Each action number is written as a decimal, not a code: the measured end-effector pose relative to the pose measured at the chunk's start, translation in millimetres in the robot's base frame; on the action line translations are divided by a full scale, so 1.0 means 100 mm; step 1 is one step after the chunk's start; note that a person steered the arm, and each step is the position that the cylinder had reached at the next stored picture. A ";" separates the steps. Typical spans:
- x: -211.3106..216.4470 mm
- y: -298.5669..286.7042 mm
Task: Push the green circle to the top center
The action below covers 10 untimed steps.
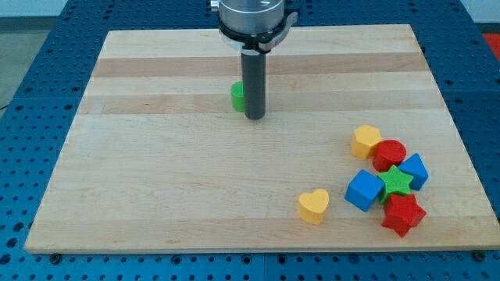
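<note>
The green circle sits on the wooden board, in its upper middle part. The rod hides the circle's right side. My tip rests on the board just to the right of the green circle and slightly below it, touching or nearly touching it.
A cluster at the view's lower right holds a yellow block, a red circle, a blue block, a green star, a blue cube and a red star. A yellow heart lies to their left.
</note>
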<state>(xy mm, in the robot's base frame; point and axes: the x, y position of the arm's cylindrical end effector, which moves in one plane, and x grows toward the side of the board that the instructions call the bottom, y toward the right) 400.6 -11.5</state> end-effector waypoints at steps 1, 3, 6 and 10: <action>-0.28 -0.04; -0.11 -0.17; -1.01 -0.41; -0.81 0.03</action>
<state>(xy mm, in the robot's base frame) 319.2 -8.1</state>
